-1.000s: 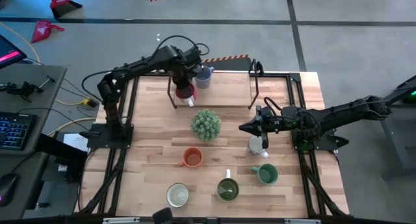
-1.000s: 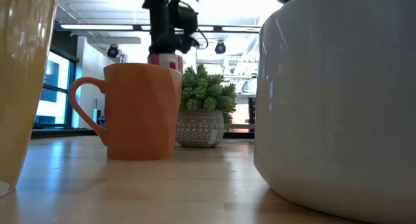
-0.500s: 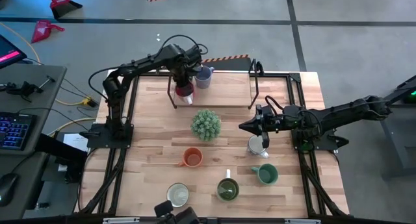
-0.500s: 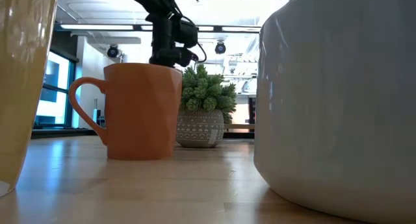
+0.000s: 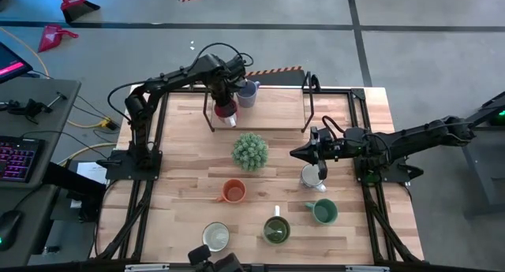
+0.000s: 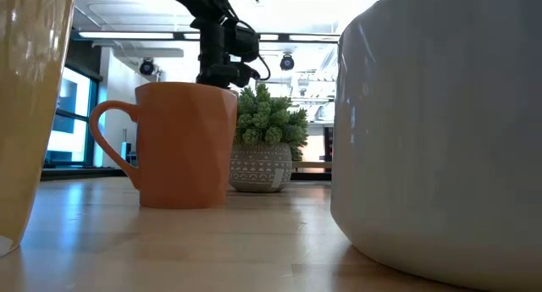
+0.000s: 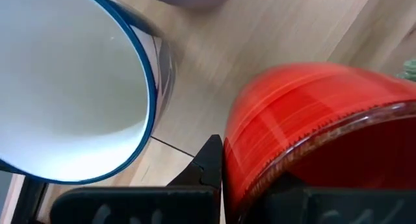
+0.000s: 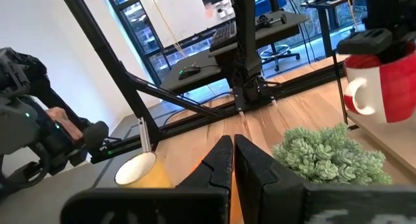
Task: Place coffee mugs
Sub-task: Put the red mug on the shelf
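Observation:
A red mug (image 5: 226, 114) with a white handle (image 8: 356, 97) is at the far left of the table, with my left gripper (image 5: 225, 103) shut on it from above. It sits just beside a pale blue mug (image 5: 248, 93) on the raised wooden board (image 5: 272, 110). The low view hides the red mug behind the orange mug (image 6: 182, 144). My right gripper (image 5: 296, 154) hovers shut and level at mid-right, next to a white mug (image 5: 312, 176). Two green mugs (image 5: 276, 229) (image 5: 323, 212) and a cream mug (image 5: 215, 236) stand on the near part of the table. My left gripper holds the red mug at its rim (image 7: 260, 165), coming from above and pointing down. One finger (image 7: 208, 162) lies against the outside of the wall; the mug hides the other. The mug is upright, its base at the board; whether it rests there I cannot tell.
A potted spiky green plant (image 5: 250, 151) stands mid-table between the board and the orange mug (image 5: 233, 191). Black frame posts (image 5: 309, 106) rise at the board's corners. Bare wood lies along the board's right half and at the table's left.
My left gripper has come down with the red mug, which showed above the orange mug in the low view and has sunk behind it. It stays shut on the mug and has moved only slightly over the last half second.

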Robot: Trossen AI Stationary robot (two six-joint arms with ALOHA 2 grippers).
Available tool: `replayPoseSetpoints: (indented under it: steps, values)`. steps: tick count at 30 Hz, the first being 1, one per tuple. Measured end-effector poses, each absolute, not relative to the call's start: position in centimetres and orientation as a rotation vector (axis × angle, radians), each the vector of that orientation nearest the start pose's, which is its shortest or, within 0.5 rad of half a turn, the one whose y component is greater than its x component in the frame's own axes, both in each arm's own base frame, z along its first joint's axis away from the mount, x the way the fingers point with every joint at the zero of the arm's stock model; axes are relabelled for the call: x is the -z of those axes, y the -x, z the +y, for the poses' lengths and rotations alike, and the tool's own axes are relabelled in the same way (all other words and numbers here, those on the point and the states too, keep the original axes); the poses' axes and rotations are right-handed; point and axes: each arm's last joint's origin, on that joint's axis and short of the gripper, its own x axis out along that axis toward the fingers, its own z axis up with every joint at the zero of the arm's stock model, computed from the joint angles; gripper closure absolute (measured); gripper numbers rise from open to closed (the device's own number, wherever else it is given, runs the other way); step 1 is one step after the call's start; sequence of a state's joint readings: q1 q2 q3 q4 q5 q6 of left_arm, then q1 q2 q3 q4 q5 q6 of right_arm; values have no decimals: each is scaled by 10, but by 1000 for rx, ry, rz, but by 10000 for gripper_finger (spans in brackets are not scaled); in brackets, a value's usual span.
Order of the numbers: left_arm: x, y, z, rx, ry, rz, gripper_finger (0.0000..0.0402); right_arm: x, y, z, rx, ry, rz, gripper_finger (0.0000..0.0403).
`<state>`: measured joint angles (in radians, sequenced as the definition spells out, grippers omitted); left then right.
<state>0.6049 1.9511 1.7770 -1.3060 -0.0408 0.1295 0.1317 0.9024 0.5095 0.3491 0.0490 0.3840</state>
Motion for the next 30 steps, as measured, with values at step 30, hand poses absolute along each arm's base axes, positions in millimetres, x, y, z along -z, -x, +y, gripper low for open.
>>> replayPoseSetpoints:
  steps: [30]
  values:
    - [-259, -318, 206, -440, 261, 1480, 398, -269, -201, 26, -103, -370, 55, 402]
